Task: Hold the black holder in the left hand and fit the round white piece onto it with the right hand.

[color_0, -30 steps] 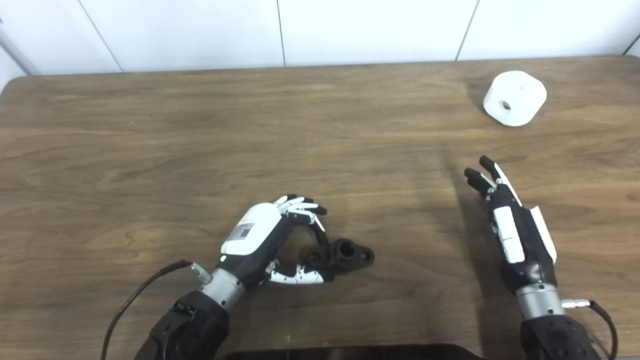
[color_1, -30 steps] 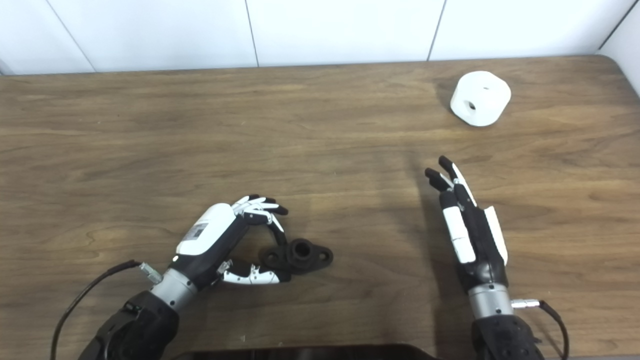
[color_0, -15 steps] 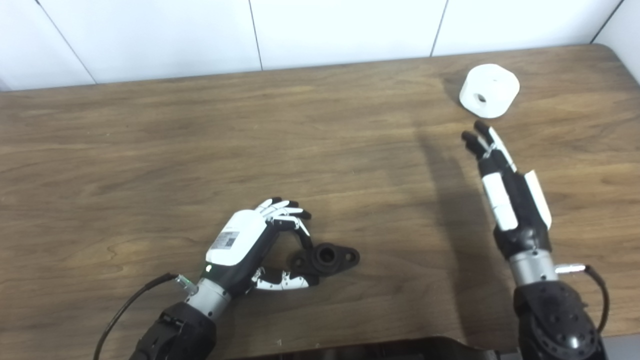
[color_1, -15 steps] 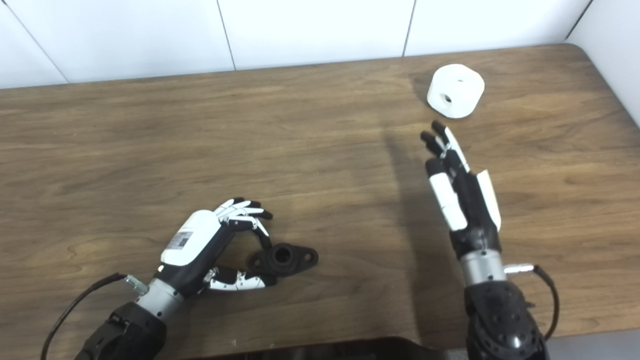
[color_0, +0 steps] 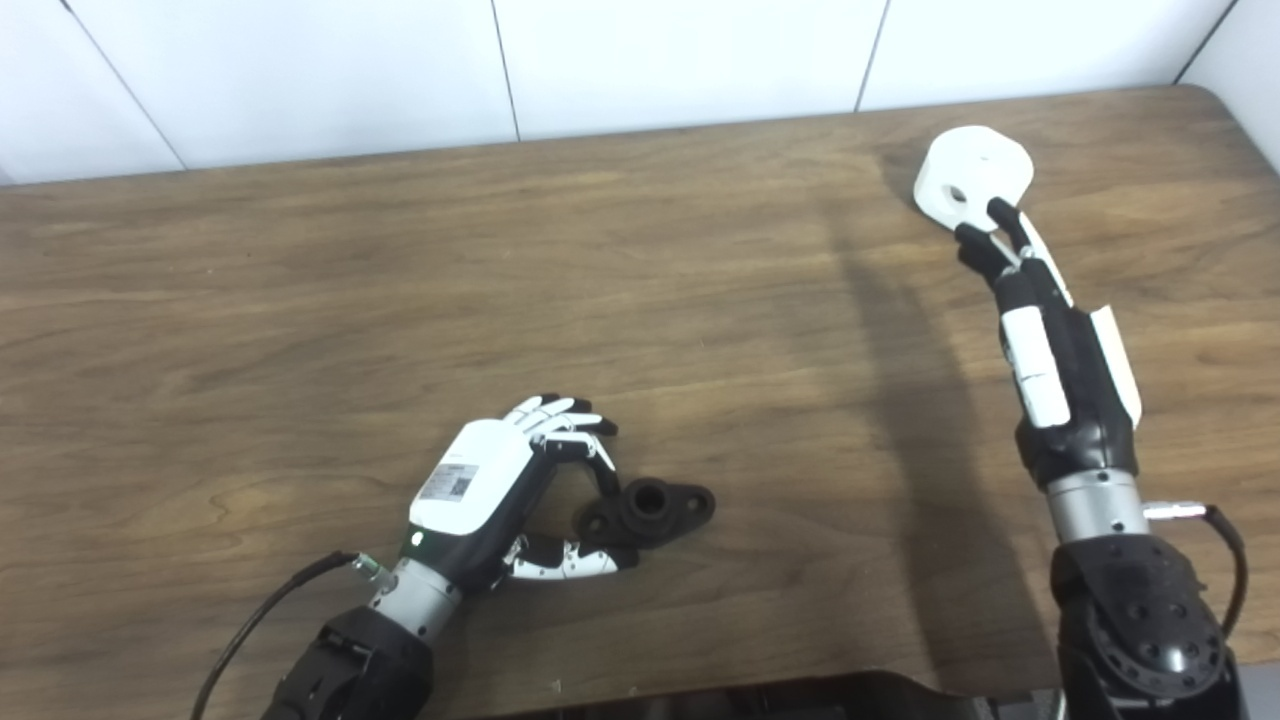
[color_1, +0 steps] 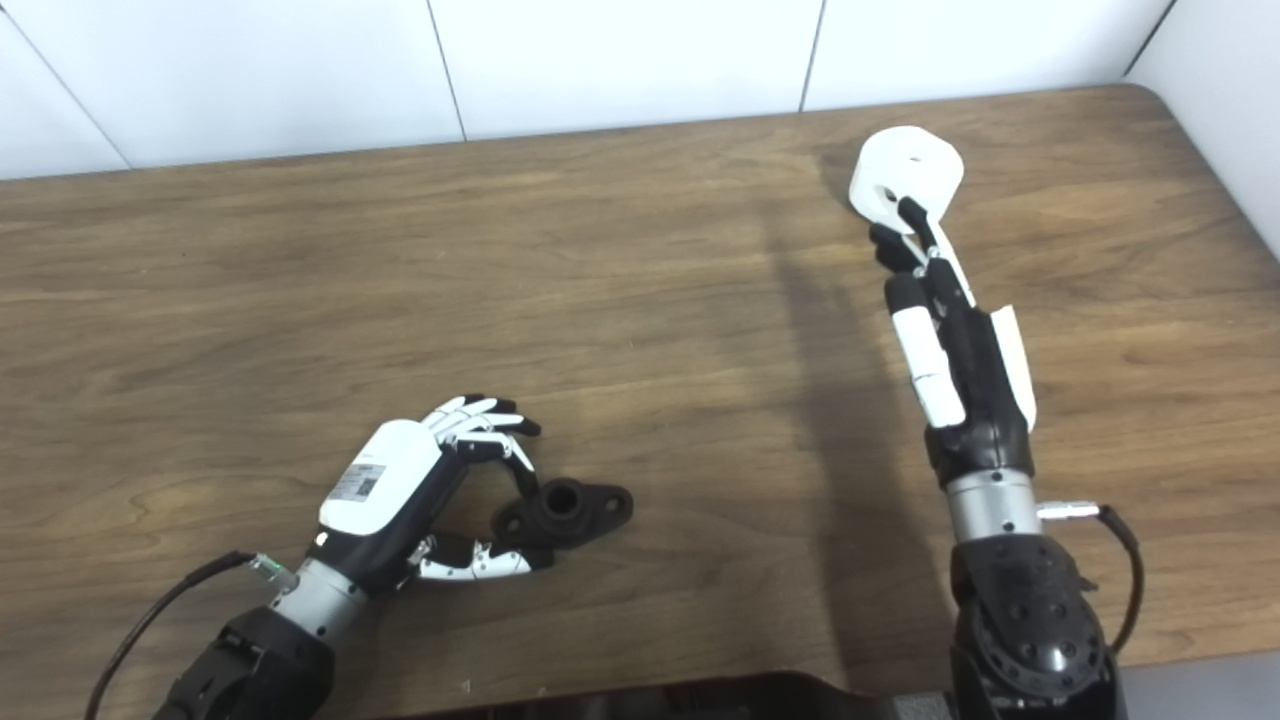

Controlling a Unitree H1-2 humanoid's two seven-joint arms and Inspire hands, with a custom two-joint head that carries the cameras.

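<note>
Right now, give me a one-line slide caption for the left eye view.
Left hand pinches the black holder on the table; right hand reaches the round white piece.

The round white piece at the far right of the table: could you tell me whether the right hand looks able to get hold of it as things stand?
Probably yes. The right hand has its fingertips at the round white piece, nothing lies between them, and its fingers are apart.

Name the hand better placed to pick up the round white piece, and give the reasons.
The right hand: its fingertips already reach the round white piece at the table's far right. The left hand is far off at the near side, its fingers around one end of the black holder.
</note>
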